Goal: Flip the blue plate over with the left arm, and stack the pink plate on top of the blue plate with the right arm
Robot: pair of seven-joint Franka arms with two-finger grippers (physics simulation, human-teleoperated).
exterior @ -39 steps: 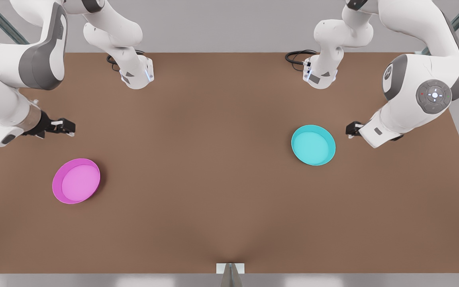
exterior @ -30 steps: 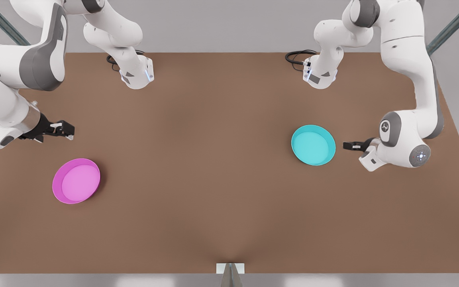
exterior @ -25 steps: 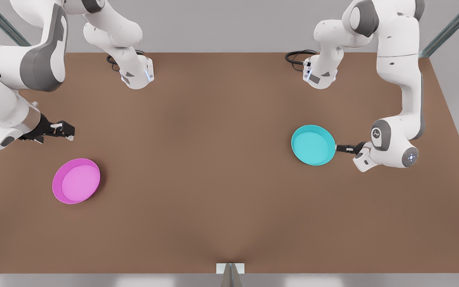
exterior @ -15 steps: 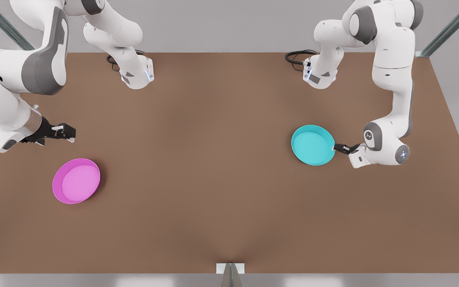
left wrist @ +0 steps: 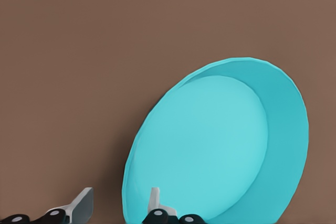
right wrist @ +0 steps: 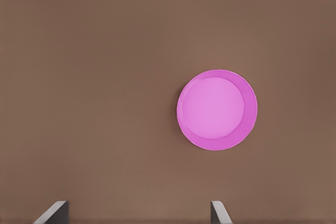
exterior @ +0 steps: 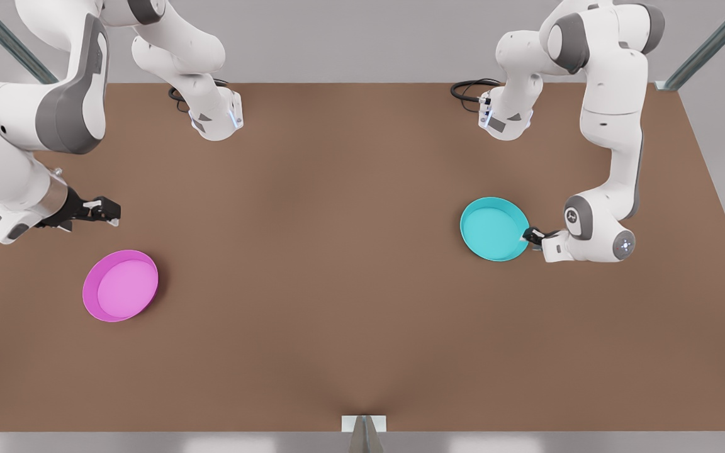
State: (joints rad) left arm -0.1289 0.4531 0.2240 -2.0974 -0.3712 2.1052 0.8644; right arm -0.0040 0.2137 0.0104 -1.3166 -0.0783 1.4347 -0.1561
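Where the brown table (exterior: 350, 283) shows on the front view's right, you have one blue plate (exterior: 493, 228) lying rim-up, and on the front view's left one pink plate (exterior: 121, 285), also rim-up; the two sit well apart. Your left gripper (exterior: 529, 236) is at the blue plate's edge with its fingers (left wrist: 153, 201) spread, one inside the rim and one outside, grasping nothing yet. Your right gripper (exterior: 106, 209) hangs near the pink plate (right wrist: 217, 109), wide open and empty, while that arm waits.

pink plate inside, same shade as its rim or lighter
Lighter: the pink plate has a paler pink inside, clearest in the right wrist view.
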